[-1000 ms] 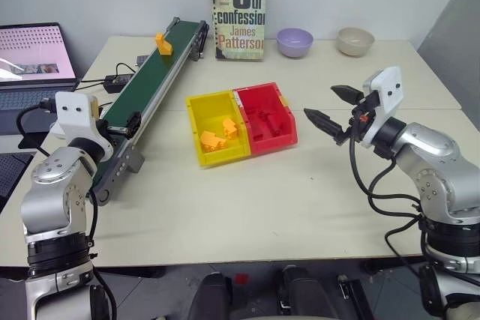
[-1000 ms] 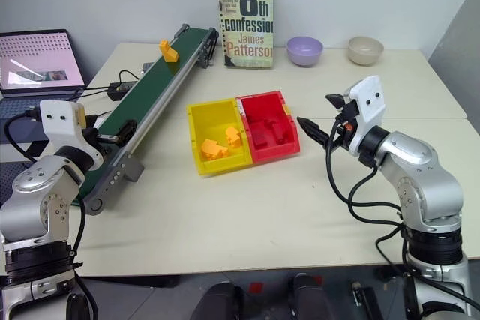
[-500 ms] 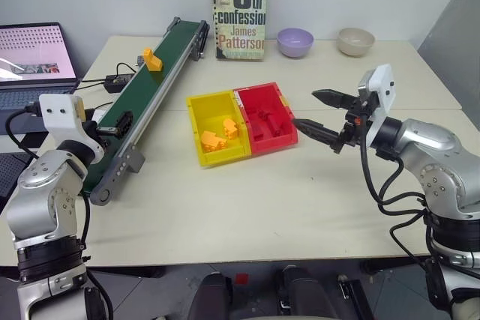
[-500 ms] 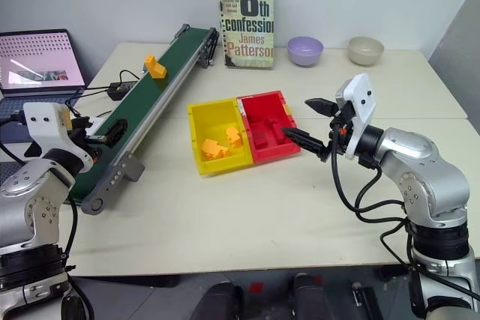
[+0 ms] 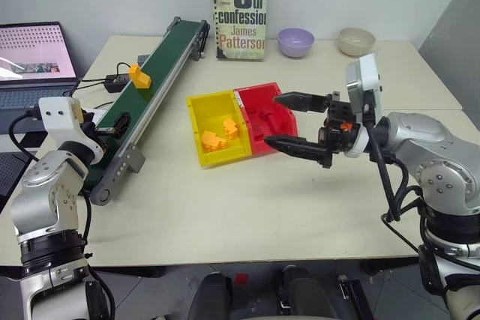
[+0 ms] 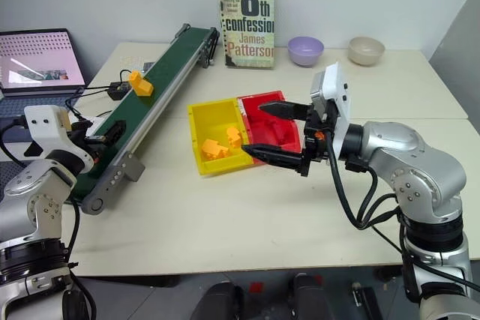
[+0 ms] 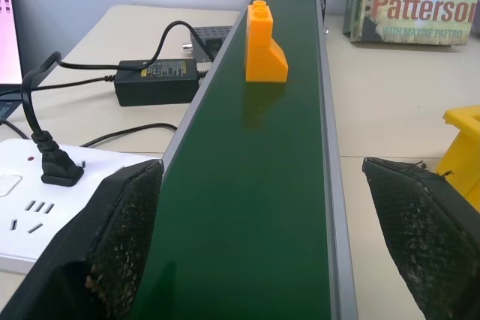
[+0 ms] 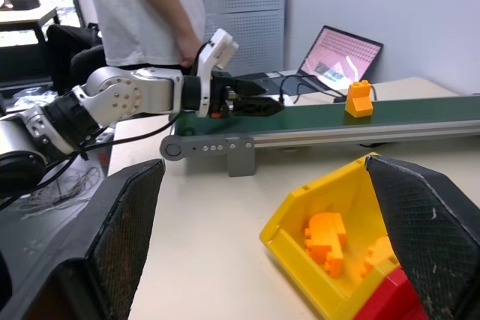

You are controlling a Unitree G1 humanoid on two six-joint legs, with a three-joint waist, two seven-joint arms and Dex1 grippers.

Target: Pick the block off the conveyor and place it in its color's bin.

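Block: your small orange-yellow plastic brick (image 5: 139,76) stands upright on the dark green belt of the long silver-railed conveyor (image 5: 154,84), around mid-length, untouched.
Left gripper (image 7: 274,241): fingers spread wide astride the belt at its near end, nothing between them.
Right gripper (image 5: 289,121): wide apart too, empty, hovering over the red bin (image 5: 268,118) beside your yellow plastic bin (image 5: 216,127).
Risk: close late and the brick may topple or slip past.
Views: your right wrist view shows a person (image 8: 154,9) standing behind the table.
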